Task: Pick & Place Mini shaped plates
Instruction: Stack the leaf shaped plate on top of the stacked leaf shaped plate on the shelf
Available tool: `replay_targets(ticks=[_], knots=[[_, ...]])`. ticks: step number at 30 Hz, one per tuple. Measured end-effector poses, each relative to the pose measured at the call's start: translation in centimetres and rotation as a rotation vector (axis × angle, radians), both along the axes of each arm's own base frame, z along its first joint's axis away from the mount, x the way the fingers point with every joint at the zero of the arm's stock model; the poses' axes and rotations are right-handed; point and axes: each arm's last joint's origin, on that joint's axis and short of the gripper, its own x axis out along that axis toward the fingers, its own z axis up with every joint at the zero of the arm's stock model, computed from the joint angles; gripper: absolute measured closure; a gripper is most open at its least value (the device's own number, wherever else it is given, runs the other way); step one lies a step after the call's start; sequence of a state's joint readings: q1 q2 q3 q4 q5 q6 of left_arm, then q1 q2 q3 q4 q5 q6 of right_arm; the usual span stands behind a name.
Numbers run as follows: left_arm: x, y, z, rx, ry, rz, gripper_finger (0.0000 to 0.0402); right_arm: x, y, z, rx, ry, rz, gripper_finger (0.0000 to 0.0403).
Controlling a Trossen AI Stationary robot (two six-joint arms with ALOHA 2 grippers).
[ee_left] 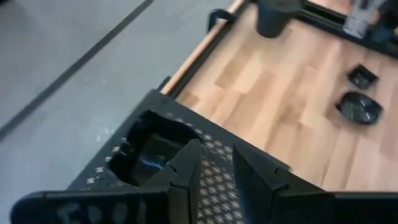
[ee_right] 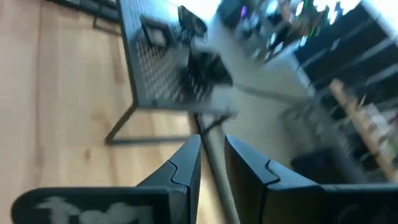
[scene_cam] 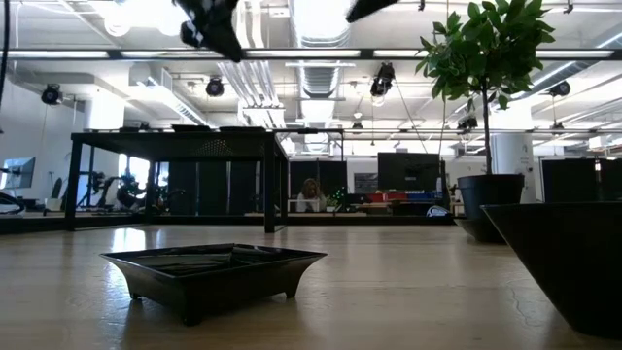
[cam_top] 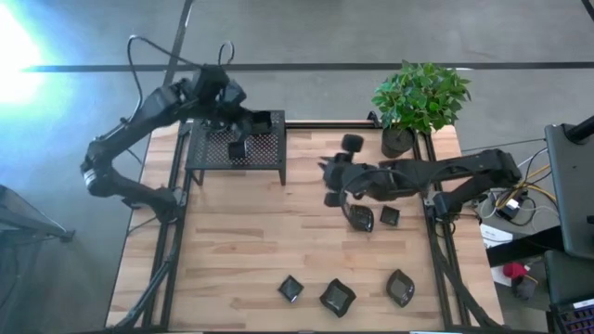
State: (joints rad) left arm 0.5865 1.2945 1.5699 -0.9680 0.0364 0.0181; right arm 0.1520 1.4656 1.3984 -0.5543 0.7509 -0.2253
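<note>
Over the stand (cam_top: pixel 236 148), at the surface's (cam_top: pixel 241 241) far left: left end effector (cam_top: pixel 238 139), fingers slightly spread, nothing pinched, above one square plate (cam_top: pixel 260 122) at the stand's far edge, another small dark plate (cam_top: pixel 237 148) just below. Mid-surface near the plant (cam_top: pixel 418 97): right end effector (cam_top: pixel 331 181), fingers narrowly apart, holding nothing visible. Beside it, two plates (cam_top: pixel 360 218), rounded and square, close together. Along the near edge, three more plates (cam_top: pixel 337 297), well apart.
</note>
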Motion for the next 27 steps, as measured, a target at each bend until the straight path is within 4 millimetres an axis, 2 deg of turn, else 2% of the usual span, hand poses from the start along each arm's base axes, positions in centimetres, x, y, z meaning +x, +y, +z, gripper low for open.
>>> replay_targets(ticks=[4, 8, 14, 20, 27], knots=[[0.4, -3.6, -0.9, 0.058, 0.029, -0.059, 0.0317, -1.8, -0.2, -0.4, 0.136, 0.041, -0.045, 0.0335], [0.3, -7.0, -3.2, 0.084, 0.074, -0.097, 0.0317, -3.0, -0.2, -1.4, 0.261, 0.093, -0.084, 0.0335], [0.3, -11.2, -6.8, 0.079, 0.044, -0.188, 0.0317, -3.6, -0.2, -3.4, 0.327, 0.171, -0.118, 0.0335], [0.7, -14.2, -9.3, 0.052, -0.049, -0.297, 0.0317, -4.0, 0.0, -5.8, 0.423, 0.231, -0.126, 0.0335], [1.4, -16.5, -10.9, 0.091, -0.139, -0.411, 0.0317, -5.0, 0.1, -9.4, 0.55, 0.318, -0.182, 0.0335]])
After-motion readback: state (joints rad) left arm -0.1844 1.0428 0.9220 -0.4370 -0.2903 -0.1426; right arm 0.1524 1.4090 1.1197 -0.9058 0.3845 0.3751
